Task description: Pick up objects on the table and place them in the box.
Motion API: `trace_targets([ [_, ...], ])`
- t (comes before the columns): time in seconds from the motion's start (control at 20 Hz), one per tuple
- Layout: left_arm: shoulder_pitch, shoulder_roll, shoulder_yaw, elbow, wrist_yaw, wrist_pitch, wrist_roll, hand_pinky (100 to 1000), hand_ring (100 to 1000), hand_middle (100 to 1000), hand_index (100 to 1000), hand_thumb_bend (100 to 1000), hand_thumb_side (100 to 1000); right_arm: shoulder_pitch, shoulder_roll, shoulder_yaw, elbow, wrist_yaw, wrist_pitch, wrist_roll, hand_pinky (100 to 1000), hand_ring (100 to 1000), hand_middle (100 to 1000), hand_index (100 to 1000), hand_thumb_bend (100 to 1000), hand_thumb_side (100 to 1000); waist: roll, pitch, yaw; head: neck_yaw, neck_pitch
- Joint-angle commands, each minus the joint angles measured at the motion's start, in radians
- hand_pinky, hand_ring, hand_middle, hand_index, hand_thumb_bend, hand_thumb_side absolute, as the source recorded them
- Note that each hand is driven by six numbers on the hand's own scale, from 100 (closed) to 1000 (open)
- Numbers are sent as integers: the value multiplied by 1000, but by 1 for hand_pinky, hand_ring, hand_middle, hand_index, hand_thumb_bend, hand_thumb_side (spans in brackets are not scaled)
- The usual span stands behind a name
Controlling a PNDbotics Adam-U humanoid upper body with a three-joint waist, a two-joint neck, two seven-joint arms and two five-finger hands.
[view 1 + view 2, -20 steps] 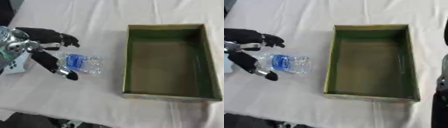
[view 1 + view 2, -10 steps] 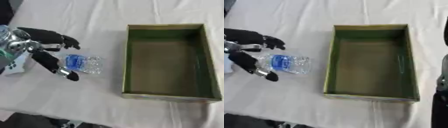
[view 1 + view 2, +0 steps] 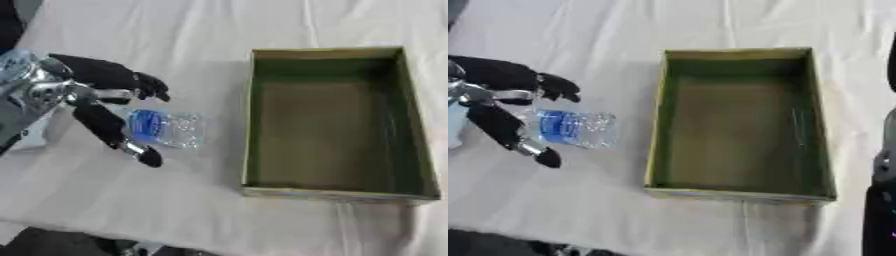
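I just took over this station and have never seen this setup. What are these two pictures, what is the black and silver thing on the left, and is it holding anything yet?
Both pictures come from one stereo camera in the robot's head, looking down at the table: its left eye and its right eye, so they show almost the same scene. The black and silver thing is the robot's left hand, reaching in from the left. Its thumb and fingers are spread on either side of a small clear bottle with a blue label, which lies on its side on the white cloth; the hand is not closed on it yet. To the right stands an open box, green inside, with nothing in it. The dark shape at the right edge of the right eye view is probably the right arm; its hand cannot be made out.
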Motion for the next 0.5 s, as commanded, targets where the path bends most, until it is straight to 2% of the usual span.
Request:
trace_targets([
  [0.05, -13, 23, 4, -4, -34, -6, 29, 756, 810, 1000, 1000, 843, 941, -11, -1, -4, -13, -5, 0, 0, 693, 797, 857, 917, 100, 1000, -1, -15, 1, -10, 5],
  [0.25, -7, 13, 6, -18, -125, 2, 86, 741, 800, 1000, 992, 878, 929, -13, -1, -5, -13, -6, 1, -1, 693, 797, 857, 918, 100, 1000, -3, -13, 3, -11, 6],
  [0.5, 4, -9, 14, -25, -236, -1, 113, 742, 797, 1000, 982, 927, 922, -14, 0, -7, -13, -7, 2, -1, 693, 797, 857, 918, 100, 1000, -7, -11, 6, -13, 5],
])
